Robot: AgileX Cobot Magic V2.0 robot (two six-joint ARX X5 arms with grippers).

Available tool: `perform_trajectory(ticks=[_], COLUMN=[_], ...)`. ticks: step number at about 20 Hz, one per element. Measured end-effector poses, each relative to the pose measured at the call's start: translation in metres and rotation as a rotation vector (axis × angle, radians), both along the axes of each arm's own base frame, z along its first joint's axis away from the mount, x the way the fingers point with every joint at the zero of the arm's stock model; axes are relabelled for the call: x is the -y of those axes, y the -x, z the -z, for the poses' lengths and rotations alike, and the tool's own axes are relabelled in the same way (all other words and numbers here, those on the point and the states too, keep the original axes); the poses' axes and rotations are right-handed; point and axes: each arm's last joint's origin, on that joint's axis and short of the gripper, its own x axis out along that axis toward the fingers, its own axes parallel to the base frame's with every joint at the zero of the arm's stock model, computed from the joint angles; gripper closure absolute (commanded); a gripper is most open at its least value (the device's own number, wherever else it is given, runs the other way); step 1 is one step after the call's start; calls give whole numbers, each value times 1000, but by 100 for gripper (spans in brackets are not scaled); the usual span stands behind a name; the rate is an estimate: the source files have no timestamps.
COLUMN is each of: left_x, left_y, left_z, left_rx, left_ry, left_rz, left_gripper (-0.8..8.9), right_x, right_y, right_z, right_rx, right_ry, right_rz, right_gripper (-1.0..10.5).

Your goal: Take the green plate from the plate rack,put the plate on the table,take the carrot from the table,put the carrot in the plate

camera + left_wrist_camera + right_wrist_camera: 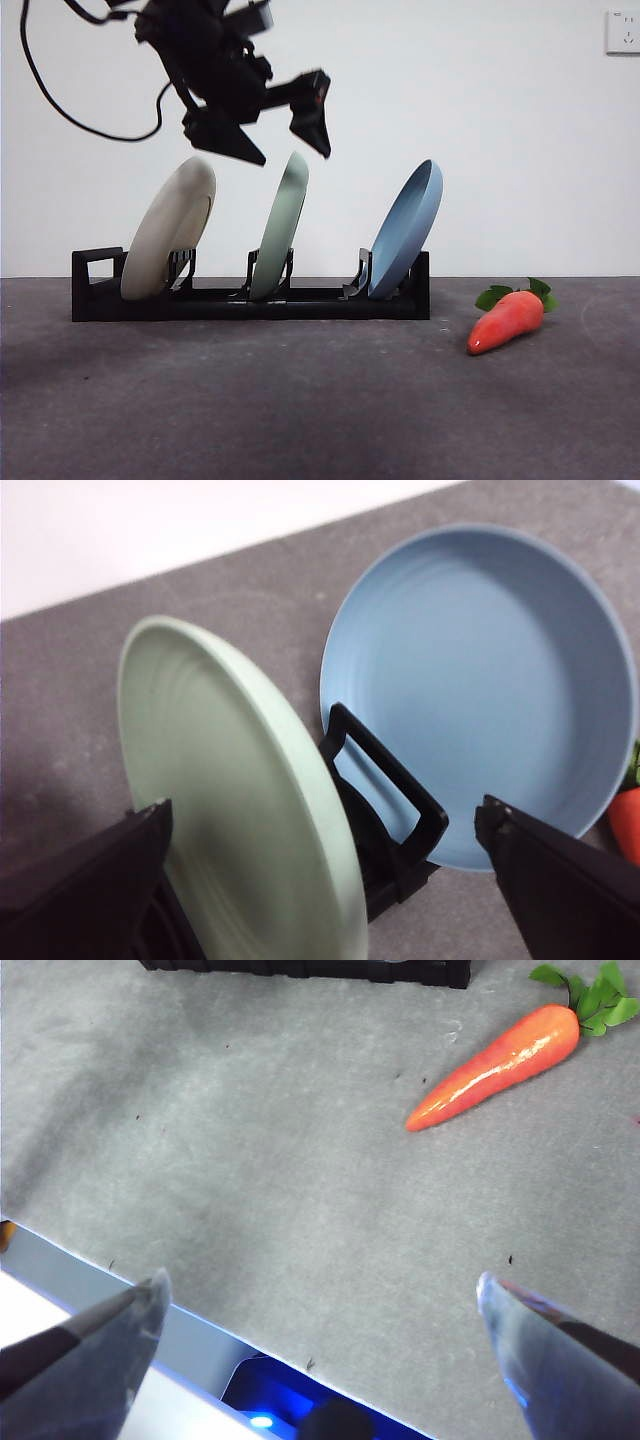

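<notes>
The round, pale sage-green matte plate point(281, 228) stands upright in the middle slot of the long black pronged rack point(250, 300), between a cream-white plate point(170, 240) and a blue plate point(408, 228). My left hand point(270, 135) hovers just above its rim, jaws wide, empty. I judge the first step is in hand: next I must lower and straddle that rim. The orange toy carrot point(507, 319) lies on the dark grey worktop point(300, 400); my right hand point(320, 1310) waits wide.
</notes>
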Motion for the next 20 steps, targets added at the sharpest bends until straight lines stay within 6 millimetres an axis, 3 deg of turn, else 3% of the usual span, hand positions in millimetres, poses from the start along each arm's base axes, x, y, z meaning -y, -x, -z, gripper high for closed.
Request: perform_trajectory(ticks=[2,5,7,11,13,20], left_x=[2,4,7,7,7,10], left_y=[-3,-3,-2,-2,-1,1], left_z=[6,9,9,10,11,12], left_rx=[-1,-10,-10,-25,-42,-104], left_ry=[-1,-5,-3,0,16,90], left_rz=[-2,5,14,15,32,50], left_gripper=[337,639,734,737,814,820], right_x=[0,0,0,0,0,0], right_y=[0,0,0,0,0,0], right_z=[0,0,0,0,0,0], right_rx=[0,0,0,0,0,0], right_ry=[0,0,0,0,0,0], right_rz=[0,0,0,0,0,0], right_gripper=[289,289,289,289,289,289])
